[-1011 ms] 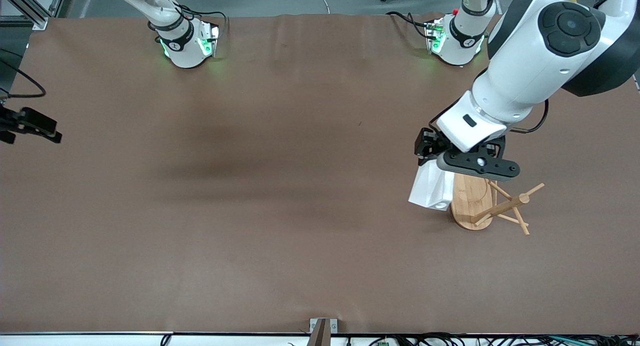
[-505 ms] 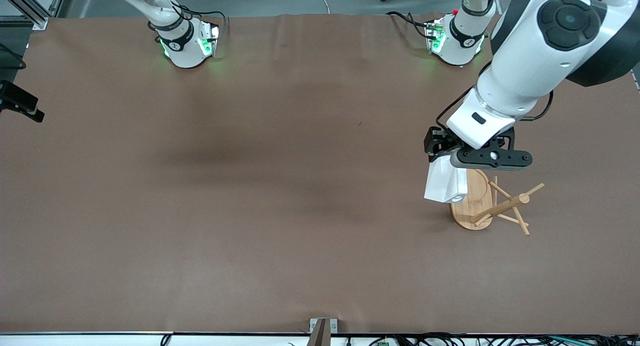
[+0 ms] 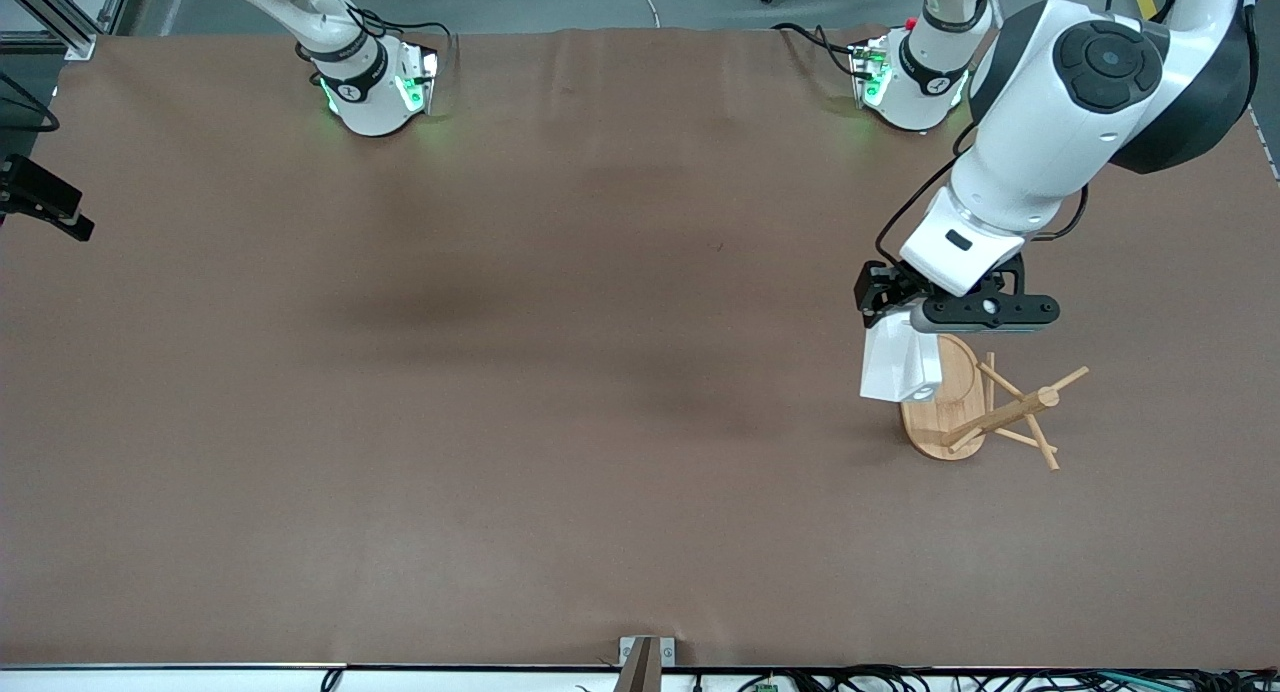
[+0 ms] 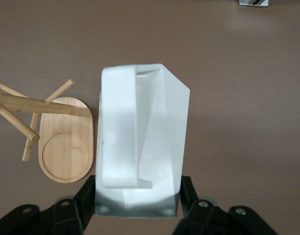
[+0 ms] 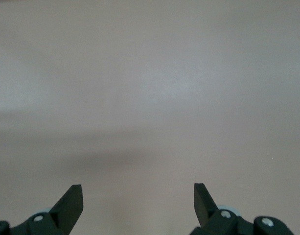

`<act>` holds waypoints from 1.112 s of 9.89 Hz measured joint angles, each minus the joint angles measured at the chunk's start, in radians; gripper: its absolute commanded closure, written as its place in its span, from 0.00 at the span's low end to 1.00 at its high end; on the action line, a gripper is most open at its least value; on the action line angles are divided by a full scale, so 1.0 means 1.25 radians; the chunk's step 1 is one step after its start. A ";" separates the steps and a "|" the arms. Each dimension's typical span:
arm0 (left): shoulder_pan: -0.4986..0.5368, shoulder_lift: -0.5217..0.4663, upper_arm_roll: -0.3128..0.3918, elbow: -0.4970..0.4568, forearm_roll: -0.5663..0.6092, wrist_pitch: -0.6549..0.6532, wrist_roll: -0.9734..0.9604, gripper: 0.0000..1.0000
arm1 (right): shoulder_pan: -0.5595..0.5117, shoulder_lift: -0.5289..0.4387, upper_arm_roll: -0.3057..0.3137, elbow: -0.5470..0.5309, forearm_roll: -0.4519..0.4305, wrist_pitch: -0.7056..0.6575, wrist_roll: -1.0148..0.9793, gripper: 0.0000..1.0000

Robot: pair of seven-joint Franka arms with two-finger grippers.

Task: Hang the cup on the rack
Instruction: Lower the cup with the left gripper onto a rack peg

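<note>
A wide brown table (image 3: 560, 372) fills the room, with two white robot arms based along one edge. The landmark here is the rack (image 3: 985, 407), a light bamboo mug tree with an oval flat base, a central post and thin angled pegs, standing on the table toward the left arm's end.

The left arm reaches out from its base and holds the left gripper (image 3: 905, 317) in the air, high above the table, on the side of the rack toward the right arm's end. Its black fingers (image 4: 83, 193) are clamped on the cup (image 3: 898, 364), a small white faceted cup with flat angular sides. The cup hangs off the table, its body partly overlapping the edge of the rack's base as seen from the front camera. In the left wrist view the cup (image 4: 140, 142) sits gripped at its lower end with its long flat handle facing the camera, and the rack (image 4: 52, 134) lies just beside it, pegs spreading from the post. The cup is not on any peg and I cannot tell whether it touches the rack.

The right arm waits well apart from the rack, at the right arm's end of the table. The right gripper (image 5: 138, 200) hovers over bare brown table with its fingers (image 5: 71, 203) spread wide apart, holding nothing
</note>
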 measured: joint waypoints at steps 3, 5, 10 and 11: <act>0.001 -0.033 0.003 -0.117 -0.037 0.101 0.005 0.83 | -0.013 0.005 0.006 0.000 0.000 0.000 0.000 0.00; 0.002 -0.055 0.035 -0.160 -0.040 0.114 0.085 0.83 | -0.017 0.005 0.009 0.000 0.000 0.000 0.000 0.00; 0.015 -0.064 0.083 -0.222 -0.043 0.145 0.256 0.83 | -0.027 0.012 0.011 0.000 0.000 0.008 0.000 0.00; 0.017 -0.065 0.090 -0.227 -0.043 0.145 0.274 0.83 | -0.028 0.014 0.012 0.000 0.000 0.009 0.000 0.00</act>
